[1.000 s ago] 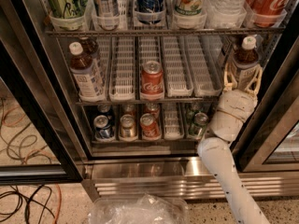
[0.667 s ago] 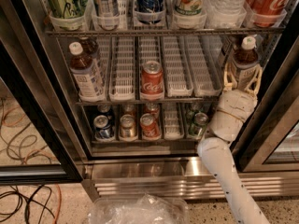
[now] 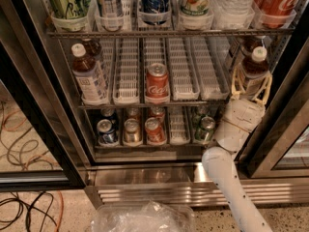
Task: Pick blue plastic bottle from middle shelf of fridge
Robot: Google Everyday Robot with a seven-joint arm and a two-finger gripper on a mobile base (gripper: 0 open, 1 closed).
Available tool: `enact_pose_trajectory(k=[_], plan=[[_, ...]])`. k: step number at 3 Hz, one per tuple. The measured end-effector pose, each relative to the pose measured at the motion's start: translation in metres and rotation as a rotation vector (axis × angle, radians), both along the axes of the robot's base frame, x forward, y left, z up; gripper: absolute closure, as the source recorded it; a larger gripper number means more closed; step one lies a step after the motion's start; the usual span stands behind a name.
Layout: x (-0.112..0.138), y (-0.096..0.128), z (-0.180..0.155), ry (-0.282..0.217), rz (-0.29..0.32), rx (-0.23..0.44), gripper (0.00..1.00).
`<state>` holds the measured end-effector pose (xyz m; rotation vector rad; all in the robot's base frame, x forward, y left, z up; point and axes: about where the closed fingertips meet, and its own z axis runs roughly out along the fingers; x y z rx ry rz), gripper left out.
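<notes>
Open fridge (image 3: 159, 193), middle shelf (image 3: 183, 71) lined with white lane trays. Left lane: brown-drink bottle (image 3: 89, 76). Centre: red Coca-Cola can (image 3: 157, 83). Far right: blue plastic bottle (image 3: 254, 64) stands upright, gripper (image 3: 251, 83) jaws clamped on its sides.

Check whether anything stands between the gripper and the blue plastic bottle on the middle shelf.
Nothing visible does: the gripper is around the blue plastic bottle at the right end of the middle shelf.
</notes>
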<state>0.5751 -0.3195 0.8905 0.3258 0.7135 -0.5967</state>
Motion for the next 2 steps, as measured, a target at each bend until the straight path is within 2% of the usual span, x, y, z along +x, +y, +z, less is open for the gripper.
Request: enact_pose_trajectory(k=[1,2], plan=[[-0.017,0.004,0.005,-0.055,-0.002,-0.005,1.00],[-0.027,0.015,0.031,-0.108,0.049,-0.010,1.00]])
